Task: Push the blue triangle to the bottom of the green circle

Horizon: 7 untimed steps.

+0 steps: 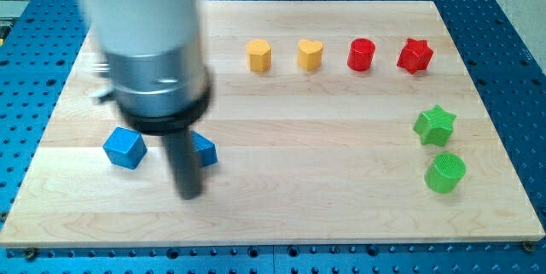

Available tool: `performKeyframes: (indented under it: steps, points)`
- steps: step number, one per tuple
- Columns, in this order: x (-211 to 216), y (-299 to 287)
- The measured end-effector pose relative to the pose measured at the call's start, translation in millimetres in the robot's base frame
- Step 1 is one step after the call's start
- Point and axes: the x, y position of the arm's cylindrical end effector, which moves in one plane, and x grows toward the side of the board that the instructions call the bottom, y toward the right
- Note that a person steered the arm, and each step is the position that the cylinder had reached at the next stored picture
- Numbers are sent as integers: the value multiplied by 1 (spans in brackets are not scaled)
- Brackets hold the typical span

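Plainly, my tip (188, 195): it sat at the lower left of the frame, low on the bench (281, 214), just below and to the left of the blue triangle (205, 149), whose left part my rod hid.
Pincer: I carried none, only the straight dark rod, so nothing was held and nothing could open or close; the tip was moving beside the block.
Blue triangle: it lay at the lower left of the frame, partly behind the rod, with the blue cube (124, 148) just to its left across the rod.
Green circle: the green circle (445, 172) stood at the lower right of the frame, well apart from the triangle, with the green star (435, 125) just above it.
Step in hand: I judged that the push had barely begun, since about half the width of the bench lay between block and goal.
Risk, slipping: the triangle's slanted faces could have let it rotate and slide off my tip if I pushed off-centre.
Risk, wrong block: the blue cube sat near enough that a sideways sweep might have dragged it along.
Risk, arrival: coming in too high would have knocked the green circle or the star instead of stopping beneath the circle.
Risk, edge: the space under the circle was narrow, so too low a line could have sent the triangle off the bench's lower edge.
Far row: the orange hexagon (258, 55), yellow heart (310, 54), red cylinder (362, 54) and red star (415, 55) along the top looked safely out of the way.
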Motion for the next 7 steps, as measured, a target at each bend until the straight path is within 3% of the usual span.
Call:
performKeyframes:
  steps: [2,3,6,7]
  points:
    - [-25,-130]
    - [-46,-84]
    - [-50,105]
    - [-35,104]
